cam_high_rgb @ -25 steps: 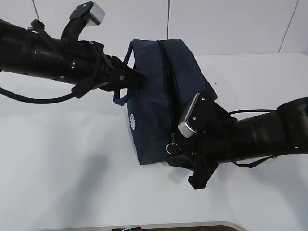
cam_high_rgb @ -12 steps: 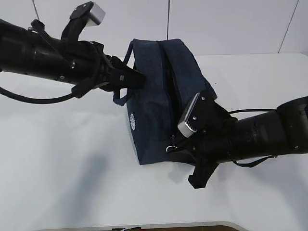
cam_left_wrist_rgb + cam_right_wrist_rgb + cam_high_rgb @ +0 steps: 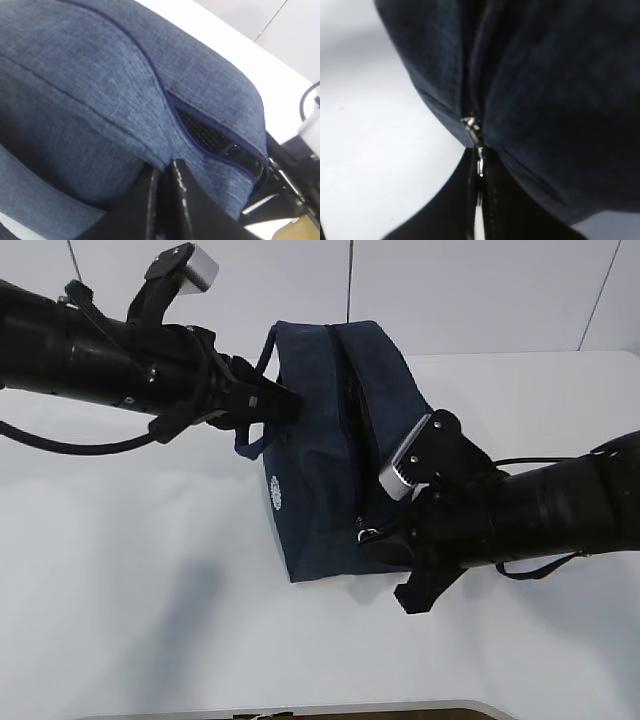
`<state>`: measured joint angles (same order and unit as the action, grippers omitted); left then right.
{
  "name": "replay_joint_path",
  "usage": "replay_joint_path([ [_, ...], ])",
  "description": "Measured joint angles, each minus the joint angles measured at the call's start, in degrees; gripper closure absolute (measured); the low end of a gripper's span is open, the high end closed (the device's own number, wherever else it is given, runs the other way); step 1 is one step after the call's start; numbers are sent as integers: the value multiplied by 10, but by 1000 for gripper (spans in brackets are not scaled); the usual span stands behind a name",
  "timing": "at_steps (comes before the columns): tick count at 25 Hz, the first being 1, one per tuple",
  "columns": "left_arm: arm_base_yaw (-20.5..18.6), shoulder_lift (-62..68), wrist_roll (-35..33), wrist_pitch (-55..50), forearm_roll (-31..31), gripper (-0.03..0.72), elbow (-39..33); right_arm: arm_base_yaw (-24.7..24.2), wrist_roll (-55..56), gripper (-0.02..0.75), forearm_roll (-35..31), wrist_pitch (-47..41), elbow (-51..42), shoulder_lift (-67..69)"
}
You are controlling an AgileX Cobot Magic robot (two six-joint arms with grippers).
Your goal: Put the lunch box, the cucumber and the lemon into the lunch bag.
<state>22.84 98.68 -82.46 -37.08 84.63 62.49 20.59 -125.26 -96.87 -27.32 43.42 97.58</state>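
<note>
The navy lunch bag (image 3: pixel 320 440) stands in the middle of the white table. My left gripper (image 3: pixel 293 405) is shut on a fold of fabric on the bag's upper left side; the left wrist view shows the fold (image 3: pixel 165 159) pinched at the fingertips of the left gripper (image 3: pixel 162 172), beside a partly open zipper gap (image 3: pixel 212 137). At the bag's near end, my right gripper (image 3: pixel 375 540) is shut on the silver zipper pull (image 3: pixel 479 161), whose slider (image 3: pixel 470 123) sits just above the right gripper (image 3: pixel 480 172). The lunch box, the cucumber and the lemon are out of view.
The white table (image 3: pixel 120 570) spreads bare to the left of and in front of the bag, with its front edge near the bottom of the exterior view. A loop handle (image 3: pixel 250 445) hangs below my left gripper. A white wall stands behind.
My right gripper has closed on the zipper pull and shifted slightly up and to the right, lifting the pull from its hanging position. The left arm and the bag have stayed in place.
</note>
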Motion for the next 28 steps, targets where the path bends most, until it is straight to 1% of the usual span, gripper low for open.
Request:
replay_joint_path([
  [3, 0, 0, 0, 3, 1, 687, 0, 0, 50, 733, 46, 0, 0, -6],
  [8, 0, 0, 0, 6, 2, 687, 0, 0, 164, 733, 149, -7, 0, -18],
  [11, 0, 0, 0, 7, 2, 687, 0, 0, 224, 733, 195, -15, 0, -31],
  [22, 0, 0, 0, 8, 2, 687, 0, 0, 393, 733, 275, -45, 0, -59],
  [25, 0, 0, 0, 8, 2, 687, 0, 0, 432, 733, 289, -52, 0, -59],
  [28, 0, 1, 0, 8, 2, 687, 0, 0, 448, 733, 294, -59, 1, -59],
])
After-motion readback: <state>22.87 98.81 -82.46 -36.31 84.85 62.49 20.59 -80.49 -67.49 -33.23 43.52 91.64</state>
